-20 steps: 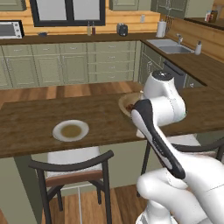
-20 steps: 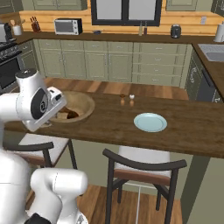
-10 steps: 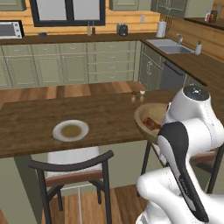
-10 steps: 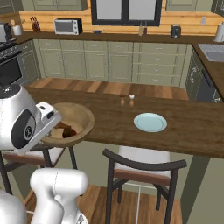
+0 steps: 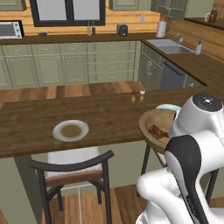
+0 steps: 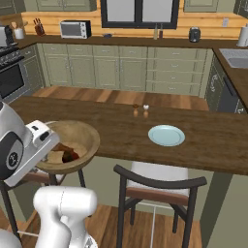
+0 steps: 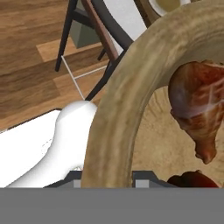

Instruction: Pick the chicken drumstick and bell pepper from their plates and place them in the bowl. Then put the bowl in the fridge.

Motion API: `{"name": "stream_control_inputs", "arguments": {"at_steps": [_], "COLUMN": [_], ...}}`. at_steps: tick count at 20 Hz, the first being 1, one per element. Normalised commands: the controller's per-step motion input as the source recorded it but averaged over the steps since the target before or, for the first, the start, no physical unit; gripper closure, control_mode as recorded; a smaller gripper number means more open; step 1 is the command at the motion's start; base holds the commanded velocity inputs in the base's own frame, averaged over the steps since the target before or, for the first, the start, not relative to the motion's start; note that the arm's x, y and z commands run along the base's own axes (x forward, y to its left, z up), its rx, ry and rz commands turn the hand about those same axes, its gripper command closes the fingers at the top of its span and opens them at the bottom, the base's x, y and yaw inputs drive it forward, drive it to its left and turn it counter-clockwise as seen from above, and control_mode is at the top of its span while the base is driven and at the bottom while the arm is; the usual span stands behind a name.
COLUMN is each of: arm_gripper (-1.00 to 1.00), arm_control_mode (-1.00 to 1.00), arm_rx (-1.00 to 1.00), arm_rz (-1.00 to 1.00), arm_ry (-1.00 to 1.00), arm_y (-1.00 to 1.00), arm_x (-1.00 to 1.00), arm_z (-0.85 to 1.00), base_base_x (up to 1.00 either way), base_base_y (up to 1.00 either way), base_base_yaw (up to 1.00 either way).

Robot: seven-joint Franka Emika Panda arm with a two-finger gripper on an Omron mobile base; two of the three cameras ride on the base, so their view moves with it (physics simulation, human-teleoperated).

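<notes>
Tan wood forms the bowl point(image 6: 72, 140), which is off the bench point(image 6: 121, 131) and carried in the air past its near edge, above the floor by a stool. In the hand view the thick rim point(image 7: 127, 96) runs up from between the fingers point(image 7: 107, 180), which are clamped on that rim, one dark tip on each side of it. Inside the bowl lies the chicken drumstick point(image 7: 197, 105), orange-brown and glossy, thick end toward 12 o'clock and narrow end pointing toward 6 o'clock in the hand view. Just below it, at the bottom edge of that view, shows a small dark red rounded shape, the bell pepper point(image 7: 192, 179), partly cut off. In the right base view the two items appear as a brown and red cluster in the bottom of the bowl.

On the bench in the right base view, the pale bluish plate point(image 6: 166, 135) sits at 3 o'clock from the bowl, well apart from it. In the left base view the white plate point(image 5: 70, 130) sits at 9 o'clock from the bowl, with a brownish patch in its middle. Two small shakers point(image 6: 140, 111) stand together farther back on the bench. A dark chair point(image 6: 157, 186) with a pale seat is drawn up under the bench's near edge.
</notes>
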Motion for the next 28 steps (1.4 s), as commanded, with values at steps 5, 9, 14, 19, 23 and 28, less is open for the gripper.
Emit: {"name": "stream_control_inputs", "arguments": {"at_steps": [5, 9, 14, 19, 23, 28], "arm_gripper": [1.00, 1.00, 1.00, 1.00, 1.00, 1.00], "arm_control_mode": [-1.00, -1.00, 1.00, 1.00, 1.00, 1.00], "arm_rx": [0.00, 0.00, 0.00, 0.00, 0.00, 0.00], "arm_rz": [0.00, 0.00, 0.00, 0.00, 0.00, 0.00], "arm_ry": [0.00, 0.00, 0.00, 0.00, 0.00, 0.00], "arm_y": [0.00, 0.00, 0.00, 0.00, 0.00, 0.00], "arm_x": [0.00, 0.00, 0.00, 0.00, 0.00, 0.00], "arm_z": [0.00, 0.00, 0.00, 0.00, 0.00, 0.00], "base_base_x": [0.00, 0.00, -0.75, -0.58, -0.08, 0.00], "base_base_y": [0.00, 0.00, 0.19, 0.84, 1.00, 1.00], "base_base_yaw": [0.00, 0.00, 0.00, 0.00, 0.00, 0.00]}}
